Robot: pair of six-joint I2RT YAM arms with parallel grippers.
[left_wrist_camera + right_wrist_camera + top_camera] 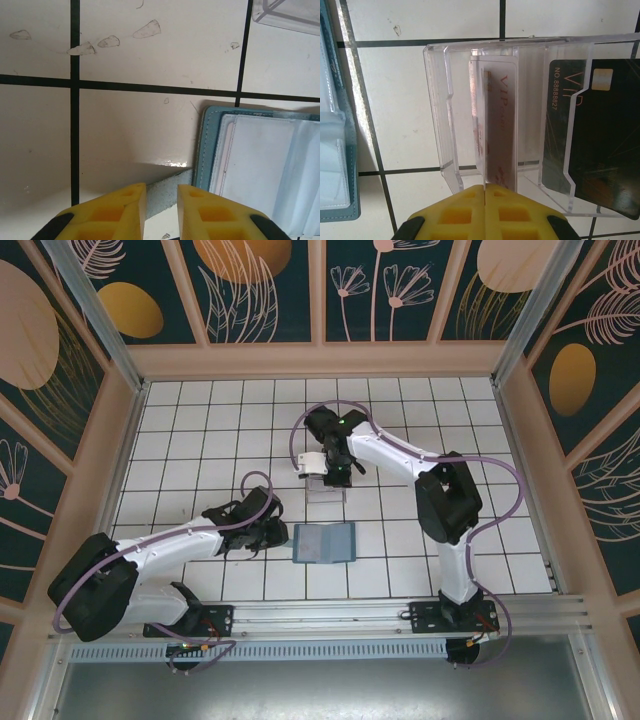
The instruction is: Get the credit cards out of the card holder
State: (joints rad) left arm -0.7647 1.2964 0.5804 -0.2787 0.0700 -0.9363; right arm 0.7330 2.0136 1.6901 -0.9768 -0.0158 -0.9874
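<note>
Beneath the right claw (pixel 331 472), from above, sits the clear box (pixel 326 490); the card holder (pixel 324 542) lies open just beside the left claw (pixel 270 532). On the left wrist camera, narrow jaws stand part open over the card holder's edge flap, likely to keep it steady. On the right wrist camera, the jaws are closed on a pale card (pixel 500 120) standing in the box, apparently parking it; a black card (pixel 600 140) lies beside it.

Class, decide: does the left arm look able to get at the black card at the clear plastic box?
Probably not yet. The left arm's jaws stand part open over a flap of the teal-blue soft card holder, and the right arm hangs over the clear plastic box with the black card.
</note>
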